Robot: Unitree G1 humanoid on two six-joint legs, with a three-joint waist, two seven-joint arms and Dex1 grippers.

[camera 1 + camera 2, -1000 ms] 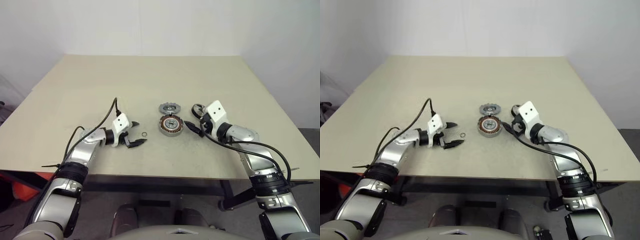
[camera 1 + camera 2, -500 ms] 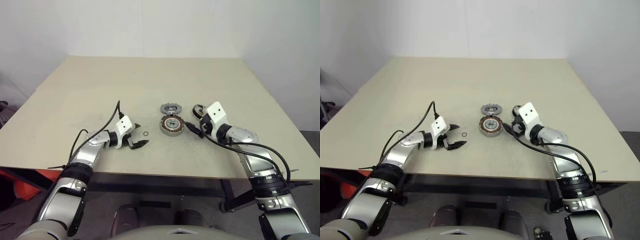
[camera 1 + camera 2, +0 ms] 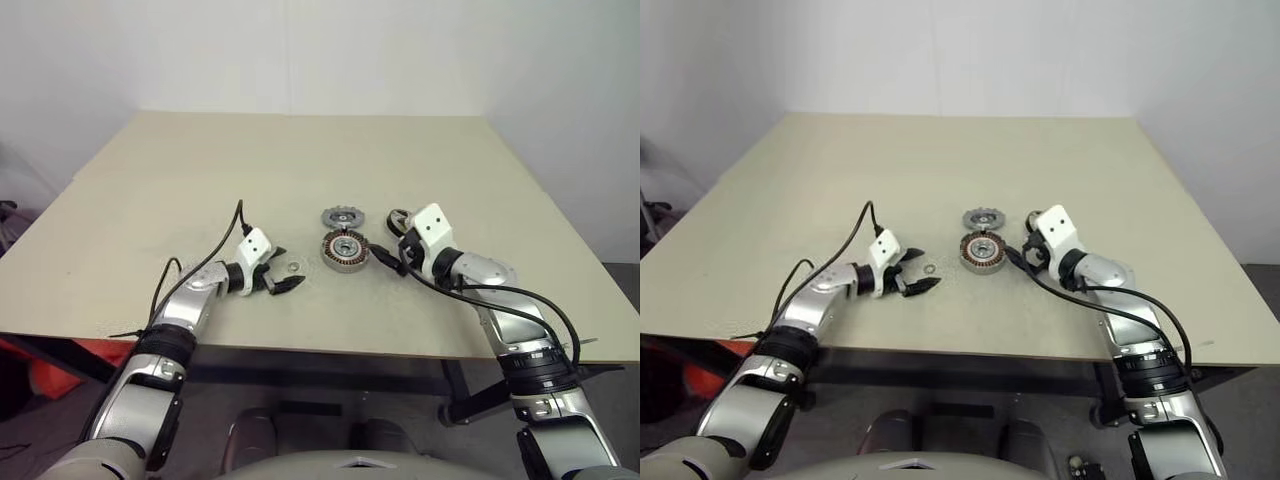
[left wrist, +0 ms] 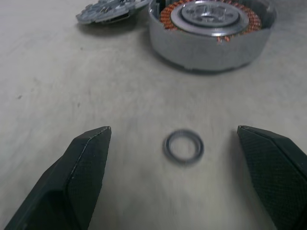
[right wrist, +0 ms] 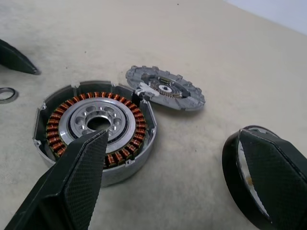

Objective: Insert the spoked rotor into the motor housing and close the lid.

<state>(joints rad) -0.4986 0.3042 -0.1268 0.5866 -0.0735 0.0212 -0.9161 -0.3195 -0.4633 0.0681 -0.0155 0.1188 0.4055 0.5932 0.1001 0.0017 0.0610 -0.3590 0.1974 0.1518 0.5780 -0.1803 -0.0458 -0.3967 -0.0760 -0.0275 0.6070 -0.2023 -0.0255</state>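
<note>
From the head views, a matte beige table point(image 3: 300, 150) carries the round grey motor housing point(image 3: 343, 251) at centre, the notched lid point(image 3: 340, 216) just beyond it. The left hand point(image 3: 283, 272) spreads wide around a small metal ring point(image 3: 293, 266).

The left wrist view shows textured black fingertips point(image 4: 86, 158) flanking that ring point(image 4: 183, 146).

In the right wrist view, the right hand point(image 5: 177, 158) gapes wide; the dark-rimmed spoked rotor point(image 5: 249, 184) lies right of the copper-wound housing point(image 5: 96, 129).

silver arms w/ white wrists, blk cables.
</note>
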